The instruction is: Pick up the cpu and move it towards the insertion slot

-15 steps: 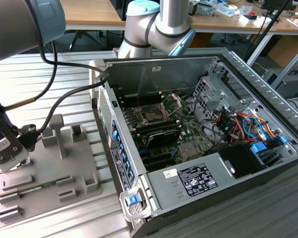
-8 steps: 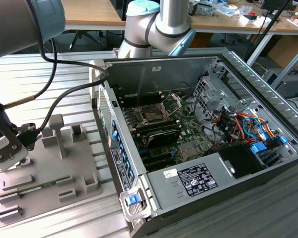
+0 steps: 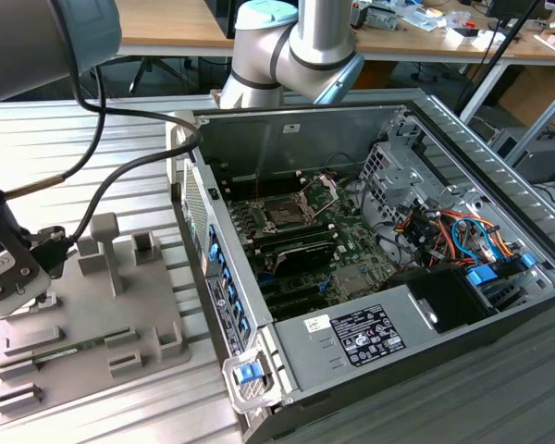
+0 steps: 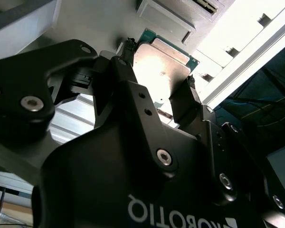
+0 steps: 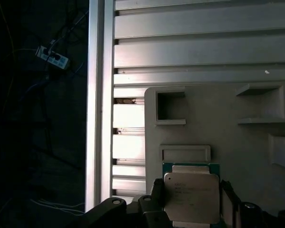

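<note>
The cpu [image 5: 192, 198], a flat silvery square chip with a green rim, lies between my gripper's [image 5: 191, 190] two black fingers just above the grey fixture plate [image 5: 218, 133]. Both wrist views show a finger against each of two opposite edges of the cpu [image 4: 161, 64], so the gripper [image 4: 159, 66] is shut on it. In the exterior view the gripper [image 3: 23, 296] hangs low over the fixture at that view's left. The insertion slot [image 3: 285, 213], a dark square socket with its metal bracket raised, sits on the motherboard inside the open computer case, near that view's middle.
The grey fixture [image 3: 102, 324] has raised blocks and pockets and holds a thin green memory stick [image 3: 65, 351]. The case's side wall [image 3: 217, 277] stands between fixture and motherboard. Cables and a drive cage [image 3: 444, 231] crowd the case's right. The slatted aluminium table's edge [image 5: 99, 95] runs nearby.
</note>
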`<state>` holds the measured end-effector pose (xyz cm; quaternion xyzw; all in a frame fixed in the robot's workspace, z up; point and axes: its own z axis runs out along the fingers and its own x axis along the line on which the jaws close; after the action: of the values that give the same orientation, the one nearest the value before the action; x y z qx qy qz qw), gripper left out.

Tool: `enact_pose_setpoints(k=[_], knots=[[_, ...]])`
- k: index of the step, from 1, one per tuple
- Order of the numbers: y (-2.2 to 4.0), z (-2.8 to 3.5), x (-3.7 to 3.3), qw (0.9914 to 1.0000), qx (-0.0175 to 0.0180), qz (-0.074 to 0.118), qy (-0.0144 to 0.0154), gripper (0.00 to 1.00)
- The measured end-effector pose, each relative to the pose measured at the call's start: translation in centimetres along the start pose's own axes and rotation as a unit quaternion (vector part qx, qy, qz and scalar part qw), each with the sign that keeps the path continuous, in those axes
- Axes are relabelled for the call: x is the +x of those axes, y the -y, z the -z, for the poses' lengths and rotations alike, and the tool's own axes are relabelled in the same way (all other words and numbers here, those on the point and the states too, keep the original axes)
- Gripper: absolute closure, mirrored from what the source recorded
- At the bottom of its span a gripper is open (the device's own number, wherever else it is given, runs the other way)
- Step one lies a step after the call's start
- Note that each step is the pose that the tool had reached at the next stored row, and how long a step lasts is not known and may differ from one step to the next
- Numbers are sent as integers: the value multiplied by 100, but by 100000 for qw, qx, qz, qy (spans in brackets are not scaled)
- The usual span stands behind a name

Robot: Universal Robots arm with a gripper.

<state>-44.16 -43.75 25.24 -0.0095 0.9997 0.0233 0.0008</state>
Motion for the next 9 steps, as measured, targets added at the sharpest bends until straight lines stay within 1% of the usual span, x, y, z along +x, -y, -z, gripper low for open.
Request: enact_pose_setpoints(k=[9], knots=[[-2, 56, 0, 100000, -12, 1, -3, 45]])
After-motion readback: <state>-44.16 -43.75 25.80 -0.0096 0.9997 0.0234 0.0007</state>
